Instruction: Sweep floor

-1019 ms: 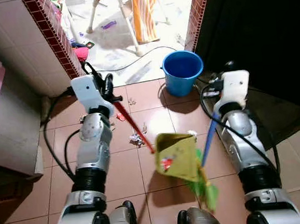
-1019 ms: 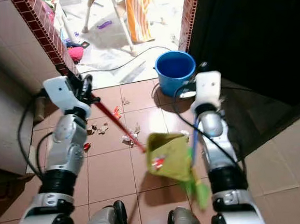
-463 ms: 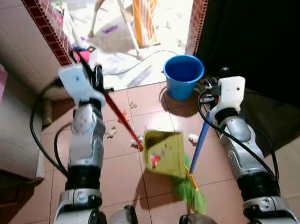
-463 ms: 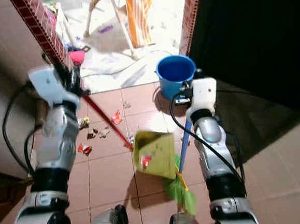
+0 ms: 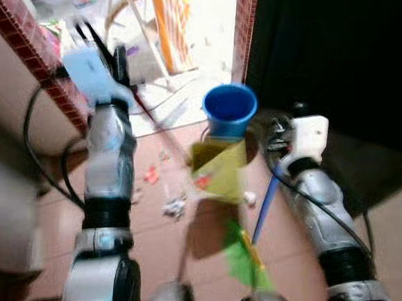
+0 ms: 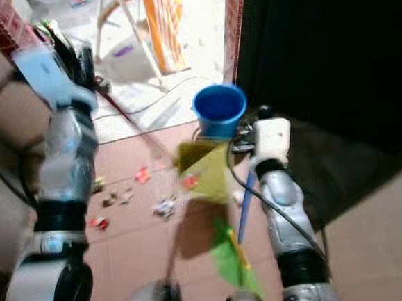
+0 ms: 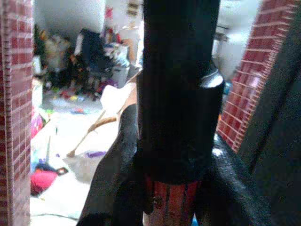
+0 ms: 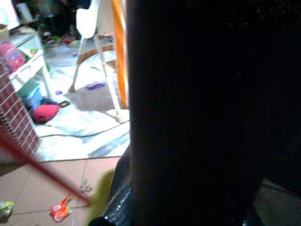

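Broom (image 5: 247, 255): green bristles at 6 o'clock, blue handle rising to the right gripper (image 5: 283, 138), fingers clamped on it.
Dustpan (image 5: 220, 170): yellow, centre, lifted, tilted.
Left gripper (image 5: 106, 50): 11 o'clock, pinching the dustpan's red handle (image 7: 171, 205).
Litter (image 5: 169, 207): scattered at 8 o'clock.
Bucket (image 5: 230, 110): blue, 12 o'clock, just beyond the dustpan.

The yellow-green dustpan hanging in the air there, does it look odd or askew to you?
Yes. The yellow-green dustpan on its long red handle, gripped by the left gripper, hangs tilted just short of the blue plastic bucket, with red scraps inside. Litter scraps lie scattered on the brown tiled floor.
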{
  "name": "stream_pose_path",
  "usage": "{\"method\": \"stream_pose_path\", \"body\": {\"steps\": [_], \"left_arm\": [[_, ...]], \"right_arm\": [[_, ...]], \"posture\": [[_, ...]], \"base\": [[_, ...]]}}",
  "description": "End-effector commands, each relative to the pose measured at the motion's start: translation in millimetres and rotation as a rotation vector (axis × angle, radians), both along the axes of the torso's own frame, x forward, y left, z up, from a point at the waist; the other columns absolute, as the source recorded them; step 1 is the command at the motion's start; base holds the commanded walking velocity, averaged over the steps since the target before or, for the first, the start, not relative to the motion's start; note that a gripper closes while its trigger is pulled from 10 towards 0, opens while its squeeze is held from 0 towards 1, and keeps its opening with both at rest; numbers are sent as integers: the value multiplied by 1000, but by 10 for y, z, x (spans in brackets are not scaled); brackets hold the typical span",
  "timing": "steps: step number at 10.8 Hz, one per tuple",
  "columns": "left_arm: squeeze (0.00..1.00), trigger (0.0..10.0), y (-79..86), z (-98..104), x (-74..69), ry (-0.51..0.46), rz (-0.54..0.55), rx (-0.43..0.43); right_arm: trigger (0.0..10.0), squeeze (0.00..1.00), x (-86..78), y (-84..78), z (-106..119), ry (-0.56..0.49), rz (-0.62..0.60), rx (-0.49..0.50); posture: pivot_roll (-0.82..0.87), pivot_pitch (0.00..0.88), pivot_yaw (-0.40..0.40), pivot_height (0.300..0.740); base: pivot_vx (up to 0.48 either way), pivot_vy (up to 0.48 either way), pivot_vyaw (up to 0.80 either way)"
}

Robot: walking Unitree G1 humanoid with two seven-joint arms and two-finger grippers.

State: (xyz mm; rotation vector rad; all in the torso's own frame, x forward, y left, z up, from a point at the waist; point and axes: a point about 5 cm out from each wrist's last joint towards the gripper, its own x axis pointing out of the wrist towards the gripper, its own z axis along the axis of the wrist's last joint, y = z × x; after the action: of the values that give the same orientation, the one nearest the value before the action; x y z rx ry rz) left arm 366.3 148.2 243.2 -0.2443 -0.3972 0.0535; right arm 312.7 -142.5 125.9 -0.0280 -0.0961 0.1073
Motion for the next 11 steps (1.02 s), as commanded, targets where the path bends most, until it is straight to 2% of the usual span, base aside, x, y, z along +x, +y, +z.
{"method": "stream_pose_path", "body": {"steps": [1, 4, 7, 9, 11], "left_arm": [[0, 10000, 21, 200, -24, -76, 21, 12], [0, 10000, 46, 419, -20, -125, 70, -31], [0, 10000, 126, 777, -45, -221, 134, -78], [0, 10000, 124, 786, -4, -224, 162, -57], [0, 10000, 53, 721, 2, -214, 155, -46]], "right_arm": [[10000, 0, -22, 29, 17, -7, 16, 6], [10000, 0, -33, 40, -13, 5, 25, -1], [10000, 0, -41, 36, -28, 13, 28, -7], [10000, 0, -37, 58, -35, 18, 39, -5], [10000, 0, -36, 56, -33, 19, 41, -9]], "posture": [[-101, 110, 66, 740], [-100, 108, 66, 740], [-100, 111, 62, 740], [-102, 111, 60, 740], [-108, 112, 61, 740]], "base": [[412, 0, 0], [391, 276, 0], [348, 331, 0], [332, 347, 0], [424, 0, 0]]}}
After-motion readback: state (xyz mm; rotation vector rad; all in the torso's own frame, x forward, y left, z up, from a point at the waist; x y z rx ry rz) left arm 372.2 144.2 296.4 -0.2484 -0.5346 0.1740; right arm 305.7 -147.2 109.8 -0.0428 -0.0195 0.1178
